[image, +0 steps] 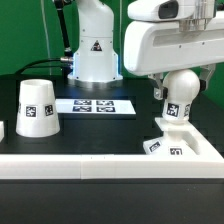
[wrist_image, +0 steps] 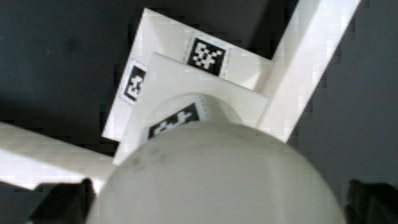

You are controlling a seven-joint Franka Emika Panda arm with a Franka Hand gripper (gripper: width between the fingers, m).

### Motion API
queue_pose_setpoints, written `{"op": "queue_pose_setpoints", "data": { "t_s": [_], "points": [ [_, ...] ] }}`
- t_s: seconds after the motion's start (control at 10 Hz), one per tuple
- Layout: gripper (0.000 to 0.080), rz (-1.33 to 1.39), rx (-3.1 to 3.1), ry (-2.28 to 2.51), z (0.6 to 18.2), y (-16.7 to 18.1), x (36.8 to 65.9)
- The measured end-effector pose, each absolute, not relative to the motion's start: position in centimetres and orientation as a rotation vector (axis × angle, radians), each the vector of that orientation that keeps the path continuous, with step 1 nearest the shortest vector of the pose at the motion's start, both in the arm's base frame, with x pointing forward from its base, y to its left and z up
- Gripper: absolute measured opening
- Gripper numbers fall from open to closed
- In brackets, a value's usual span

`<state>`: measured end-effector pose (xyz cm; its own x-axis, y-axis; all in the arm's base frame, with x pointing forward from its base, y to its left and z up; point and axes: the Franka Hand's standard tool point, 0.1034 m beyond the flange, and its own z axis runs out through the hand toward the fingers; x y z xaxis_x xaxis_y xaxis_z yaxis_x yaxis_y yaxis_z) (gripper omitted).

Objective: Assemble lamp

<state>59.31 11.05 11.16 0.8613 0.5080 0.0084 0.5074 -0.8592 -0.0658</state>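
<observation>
Well apart from the pincer (image: 180,95), at the exterior view's left edge: a white sliver (image: 2,130), cut off by the frame, too little to identify. Next to it, still far from the pincer, stands the shade (image: 38,108), wide end down on the black desk (image: 110,130), two tags facing the camera. Between shade and pincer lies the marker board (image: 95,105), flat, its tags all in view, the robot arm (image: 95,45) rising behind.

Directly in the pincer sits the bulb (image: 182,85). Clamps it from both sides, going by the wrist view, where dark fingers (wrist_image: 50,202) press against the round white body (wrist_image: 214,170). Both fingers show in the exterior view, one on each side of the bulb.

Just below the pincer rests the base (image: 180,142), bulb neck touching its top; whether seated or only resting, cannot tell. Fills much of the upper wrist view, above the bulb. In front of the pincer, a white rail (image: 100,165) blocks the base's lower edge.
</observation>
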Motion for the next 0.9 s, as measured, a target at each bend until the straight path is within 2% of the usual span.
{"op": "queue_pose_setpoints", "data": {
  "t_s": [0.4, 0.9],
  "points": [
    [0.0699, -0.026, -2.774, -1.383, 11.63, 11.30, 59.74],
    [0.0699, 0.010, -2.581, -1.746, 11.06, 11.09, 59.46]
  ]
}}
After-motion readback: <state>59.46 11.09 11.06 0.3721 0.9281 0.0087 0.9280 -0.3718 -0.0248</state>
